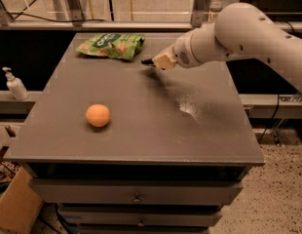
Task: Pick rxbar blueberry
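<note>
My gripper (160,61) is at the back middle of the grey table (141,145), just right of the green bag. Its cream fingers (164,61) are closed on the rxbar blueberry (147,61). Only a small dark end of the bar sticks out to the left of the fingertips; the rest is hidden by them. The bar is held slightly above the tabletop, with a shadow beneath it.
A green crinkled snack bag (111,46) lies at the back left of the table. An orange round fruit (98,115) sits front left. A white pump bottle (15,84) stands on a ledge to the left. A cardboard box (14,208) is on the floor.
</note>
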